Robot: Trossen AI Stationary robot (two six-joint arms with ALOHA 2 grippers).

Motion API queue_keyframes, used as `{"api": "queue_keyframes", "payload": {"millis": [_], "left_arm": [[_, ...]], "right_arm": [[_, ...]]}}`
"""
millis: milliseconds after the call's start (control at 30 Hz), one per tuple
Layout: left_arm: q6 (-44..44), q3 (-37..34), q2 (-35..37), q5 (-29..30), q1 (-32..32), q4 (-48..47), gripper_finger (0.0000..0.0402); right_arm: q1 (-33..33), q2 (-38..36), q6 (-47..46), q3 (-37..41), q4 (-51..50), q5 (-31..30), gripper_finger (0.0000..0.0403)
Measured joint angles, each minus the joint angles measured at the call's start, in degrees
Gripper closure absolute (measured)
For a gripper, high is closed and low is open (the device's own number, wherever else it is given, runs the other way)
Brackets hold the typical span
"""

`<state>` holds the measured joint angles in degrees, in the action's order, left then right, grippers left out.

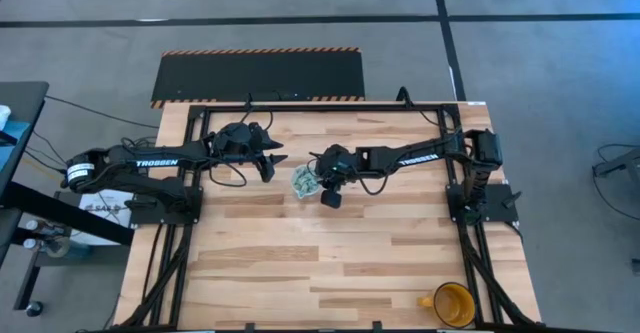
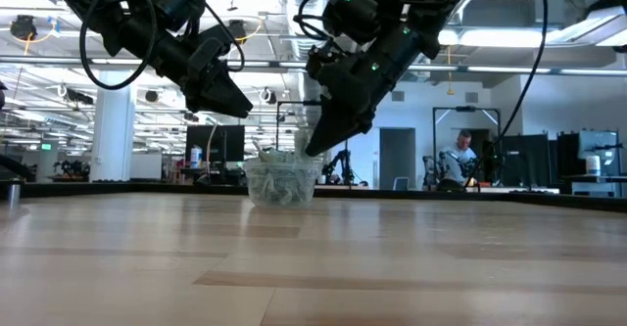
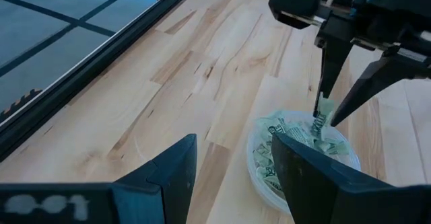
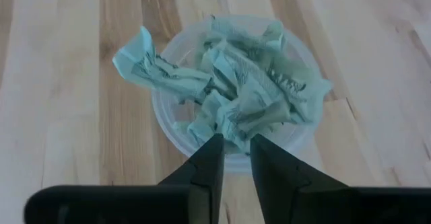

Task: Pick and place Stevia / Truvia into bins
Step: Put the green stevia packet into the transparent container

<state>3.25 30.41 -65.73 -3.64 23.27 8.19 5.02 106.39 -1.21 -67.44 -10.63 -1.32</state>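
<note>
Stevia sachets (image 4: pixel 236 96) are piled in the clear cup (image 4: pixel 168 126) mid-surface. Right gripper (image 3: pixel 325 113) hangs over it, fingers slightly apart, holding nothing. Left gripper (image 3: pixel 232 160) waits beside, fingers apart, empty. They're light, floppy paper: pinch flat mid-body, gently.

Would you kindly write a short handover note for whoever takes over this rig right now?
Right claw: above the clear cup, fingers slightly apart and empty over the pile.
Left claw: open, empty, hovering beside the cup.
Things: the cup stands mid-table, heaped with pale green sachets; one sachet droops over the rim. The yellow mug stands at the table's near right corner, untouched.
Done: no loose sachets show on the table.
Left: perhaps tuck in the drooping one, then pull both arms back.
</note>
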Motion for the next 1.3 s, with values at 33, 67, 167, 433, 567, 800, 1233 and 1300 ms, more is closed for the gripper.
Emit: {"api": "queue_keyframes", "payload": {"millis": [33,67,167,433,567,800,1233,1300], "left_arm": [[0.0,0.0,0.0,0.0,0.0,-0.1,0.0219],[0.0,0.0,0.0,0.0,0.0,-0.1,0.0219],[0.0,0.0,0.0,0.0,0.0,-0.2,0.0219],[0.0,0.0,0.0,0.0,0.0,-0.3,0.0219],[0.0,0.0,0.0,0.0,0.0,-0.4,0.0219],[0.0,0.0,0.0,0.0,0.0,-0.9,0.0219],[-0.5,0.0,0.0,0.0,0.0,-1.0,0.0219],[-0.5,0.0,0.0,0.0,0.0,-1.0,0.0219]], "right_arm": [[0.0,0.0,0.0,0.0,0.3,0.0,0.0334],[0.0,0.0,0.2,0.0,0.5,0.0,0.0332],[0.0,0.0,0.9,0.0,0.4,0.0,0.0331],[0.1,0.0,1.8,-0.1,0.2,-0.1,0.033],[0.1,-0.6,3.6,-1.4,-0.5,-0.1,0.033],[0.1,-0.7,4.3,-4.2,-1.7,-0.2,0.033],[1.1,-0.6,4.3,-4.2,-2.6,-1.0,0.033],[1.5,-0.3,4.7,-4.2,-2.4,-1.2,0.033]]}}
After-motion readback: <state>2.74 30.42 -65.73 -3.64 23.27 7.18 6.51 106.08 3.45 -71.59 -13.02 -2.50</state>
